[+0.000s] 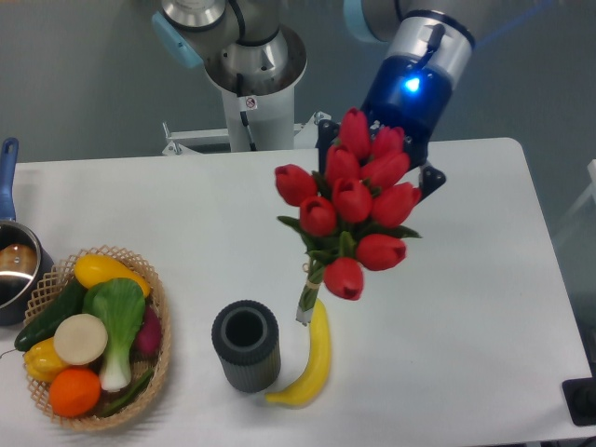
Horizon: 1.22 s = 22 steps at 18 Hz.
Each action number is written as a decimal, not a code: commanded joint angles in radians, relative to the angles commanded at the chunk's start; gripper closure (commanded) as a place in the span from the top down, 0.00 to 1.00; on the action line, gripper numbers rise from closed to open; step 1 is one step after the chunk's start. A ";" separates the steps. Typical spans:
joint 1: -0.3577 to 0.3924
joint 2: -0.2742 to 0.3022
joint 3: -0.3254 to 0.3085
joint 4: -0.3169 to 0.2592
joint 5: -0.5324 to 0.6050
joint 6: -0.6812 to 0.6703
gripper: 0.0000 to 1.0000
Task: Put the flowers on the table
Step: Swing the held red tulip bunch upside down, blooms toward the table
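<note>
The flowers (354, 200), a bunch of red tulips with green leaves and tied stems, hang tilted above the white table (484, 279), right of centre. Their stem end (305, 310) points down-left, just over the top of a yellow banana. My gripper (377, 158) comes down from the upper right, its blue-lit wrist above the blooms. Dark jaw parts show on either side of the flower heads, and it appears shut on the bunch. The fingertips are hidden behind the blooms.
A yellow banana (312, 368) lies below the stems, next to an upright dark ribbed cylinder cup (246, 345). A wicker basket (156, 358) with vegetables and fruit stands at the front left. A pot (14, 265) with a blue handle sits at the left edge. The robot base (251, 84) is at the back.
</note>
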<state>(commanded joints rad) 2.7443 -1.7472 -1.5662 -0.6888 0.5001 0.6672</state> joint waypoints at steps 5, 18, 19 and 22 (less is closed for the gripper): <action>0.011 0.000 -0.018 -0.003 0.006 0.048 0.37; 0.017 0.029 -0.023 -0.011 0.268 0.041 0.37; 0.015 0.041 -0.034 -0.012 0.308 0.043 0.38; 0.012 0.063 -0.061 -0.014 0.463 0.064 0.38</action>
<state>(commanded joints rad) 2.7566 -1.6843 -1.6275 -0.7026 0.9628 0.7316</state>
